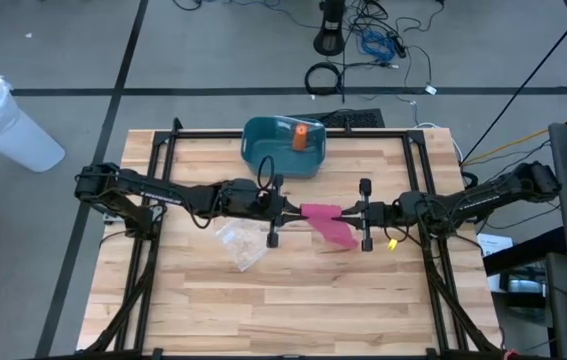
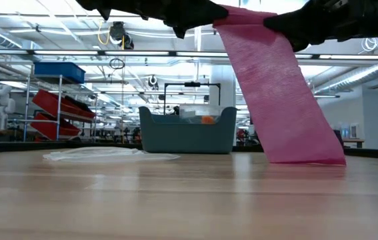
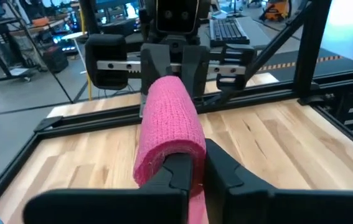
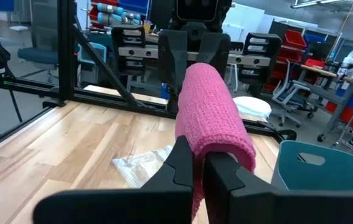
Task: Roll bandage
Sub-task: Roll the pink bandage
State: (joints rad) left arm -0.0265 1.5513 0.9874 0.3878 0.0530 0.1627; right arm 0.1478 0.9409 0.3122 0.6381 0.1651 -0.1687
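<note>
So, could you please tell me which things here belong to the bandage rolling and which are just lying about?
Part of the job:
- pink woven bandage
- left gripper, shut on one end
- right gripper, shut on the other end

Lying about:
- clear crumpled plastic wrapper
- teal plastic bin holding an orange item

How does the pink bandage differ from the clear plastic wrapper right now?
The pink bandage is held in the air between the left pincer and the right pincer, its tail hanging to the table; the clear plastic wrapper lies flat and free. The bandage is opaque, the wrapper see-through and crumpled. Both are soft and thin.
</note>
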